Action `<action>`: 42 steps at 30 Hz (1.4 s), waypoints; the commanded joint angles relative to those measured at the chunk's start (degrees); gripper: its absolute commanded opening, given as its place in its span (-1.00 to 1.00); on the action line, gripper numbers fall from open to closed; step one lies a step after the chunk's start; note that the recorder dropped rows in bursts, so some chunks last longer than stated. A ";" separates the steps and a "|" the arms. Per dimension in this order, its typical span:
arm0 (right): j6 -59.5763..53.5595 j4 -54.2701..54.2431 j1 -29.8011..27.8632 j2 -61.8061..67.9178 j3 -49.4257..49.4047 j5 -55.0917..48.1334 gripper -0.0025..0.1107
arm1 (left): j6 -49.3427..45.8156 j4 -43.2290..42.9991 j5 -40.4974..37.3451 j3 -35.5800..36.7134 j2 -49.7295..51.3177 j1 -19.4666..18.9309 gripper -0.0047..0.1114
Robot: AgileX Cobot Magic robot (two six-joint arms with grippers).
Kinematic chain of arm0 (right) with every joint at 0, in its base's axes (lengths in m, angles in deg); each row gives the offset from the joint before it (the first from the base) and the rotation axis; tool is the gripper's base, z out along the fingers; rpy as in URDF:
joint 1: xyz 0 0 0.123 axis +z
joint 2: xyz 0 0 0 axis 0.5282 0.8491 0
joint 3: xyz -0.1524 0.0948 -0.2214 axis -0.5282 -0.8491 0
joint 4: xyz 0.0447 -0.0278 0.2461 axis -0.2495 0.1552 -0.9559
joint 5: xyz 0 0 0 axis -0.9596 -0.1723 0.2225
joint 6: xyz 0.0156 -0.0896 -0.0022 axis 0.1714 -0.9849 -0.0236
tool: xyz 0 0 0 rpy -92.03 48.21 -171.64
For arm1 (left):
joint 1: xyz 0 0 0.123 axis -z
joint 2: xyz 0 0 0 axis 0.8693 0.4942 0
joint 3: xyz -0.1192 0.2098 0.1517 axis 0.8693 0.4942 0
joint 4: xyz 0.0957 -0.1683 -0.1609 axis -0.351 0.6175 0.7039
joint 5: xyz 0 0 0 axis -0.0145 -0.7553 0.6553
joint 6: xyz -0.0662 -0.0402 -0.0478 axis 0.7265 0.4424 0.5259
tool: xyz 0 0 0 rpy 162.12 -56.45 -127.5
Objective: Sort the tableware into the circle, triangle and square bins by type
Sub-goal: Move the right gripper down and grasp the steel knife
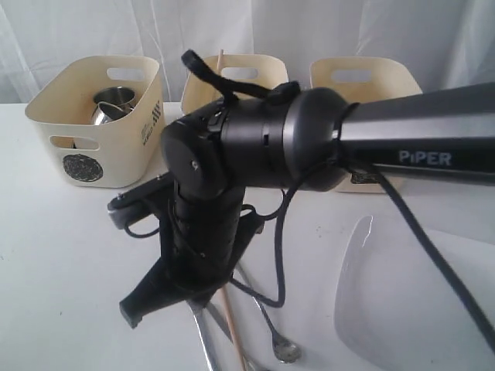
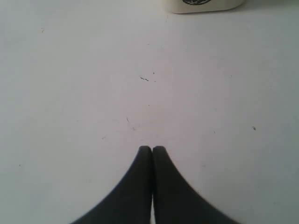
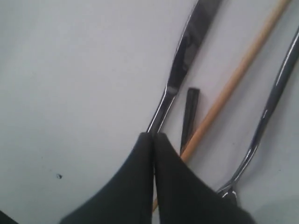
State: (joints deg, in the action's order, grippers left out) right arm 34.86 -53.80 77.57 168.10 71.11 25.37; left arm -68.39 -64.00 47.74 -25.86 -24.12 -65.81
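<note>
My right gripper (image 3: pixel 153 135) is down over loose cutlery on the white table, fingers pressed together. A metal knife (image 3: pixel 184 56) seems to run straight into the seam of its tips, but they are shut on nothing, above the handle. A wooden chopstick (image 3: pixel 243 65) passes behind one finger, and a thin metal handle (image 3: pixel 275 93) lies beyond it. The left gripper (image 2: pixel 152 148) is shut and empty over bare table. The circle bin (image 1: pixel 93 124) at the back left holds steel mugs (image 1: pixel 114 104). The middle bin (image 1: pixel 255 73) has a chopstick (image 1: pixel 220 60) sticking up. The third bin (image 1: pixel 363 77) is partly hidden.
The right arm (image 1: pixel 232 154) fills the middle of the exterior view and hides the fronts of two bins. A large white plate (image 1: pixel 402 309) lies at the front right. A spoon (image 1: pixel 282 344) and a chopstick (image 1: pixel 232 325) lie at the front centre. A bin base (image 2: pixel 201 4) edges the left wrist view.
</note>
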 commanded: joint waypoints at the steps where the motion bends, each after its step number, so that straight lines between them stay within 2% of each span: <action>1: -2.38 -0.34 1.81 2.04 -0.36 -3.84 -0.75 | 0.09 0.08 -0.77 0.50 -0.26 -0.10 -0.92; 6: -2.93 -2.54 2.10 4.23 -0.36 -3.96 -0.37 | 0.09 0.08 -0.77 0.50 -0.26 -0.10 -0.92; 8: -2.68 -3.90 2.10 5.28 -0.36 -3.96 -0.30 | 0.09 0.08 -0.77 0.50 -0.26 -0.10 -0.92; 23: -0.35 -3.10 2.24 9.99 -0.36 -0.65 -0.30 | 0.09 0.08 -0.77 0.50 -0.26 -0.10 -0.92; 35: 7.54 3.52 2.24 10.81 -0.36 2.86 -0.30 | 0.09 0.08 -0.77 0.50 -0.26 -0.10 -0.92; 42: 10.29 3.78 2.24 11.03 -0.36 7.32 -0.31 | 0.09 0.08 -0.77 0.50 -0.26 -0.10 -0.92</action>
State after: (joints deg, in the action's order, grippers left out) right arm 43.42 -51.08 79.91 177.94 71.22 29.37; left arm -68.39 -64.12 47.74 -25.86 -24.12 -65.81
